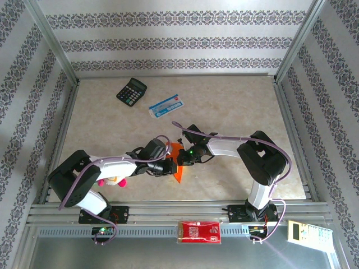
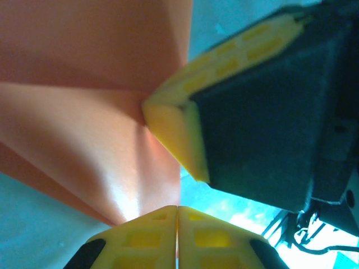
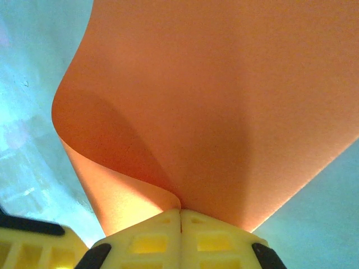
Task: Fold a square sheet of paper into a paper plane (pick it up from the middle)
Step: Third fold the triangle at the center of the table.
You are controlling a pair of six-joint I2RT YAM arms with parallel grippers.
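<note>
The square sheet of paper [image 1: 179, 172] is on the counter [image 1: 235, 106], held between the 2 arms near the front middle, well apart from the calculator [image 1: 131, 91] and the blue-and-white packet [image 1: 167, 106] at the back.

The left fingers [image 2: 146, 241] are closed together, and the lower corner of the sheet runs down into their tips, so they appear to pinch it. The right fingers [image 3: 151, 241] are also closed and clamp the sheet where it curls into a soft roll just above them. In the left wrist view, the tip of a right finger presses against the paper beside a crease.

The pick-up looks done and the folding has begun. At least 1 sharp crease crosses the sheet in the left wrist view, while the part in the right wrist view is only bent, not flattened. No pointed nose, centre fold or wings can be made out, so most of the plane is not yet formed. I judge the task to be at an early fold, with the shaping folds and the final set-down left.
</note>
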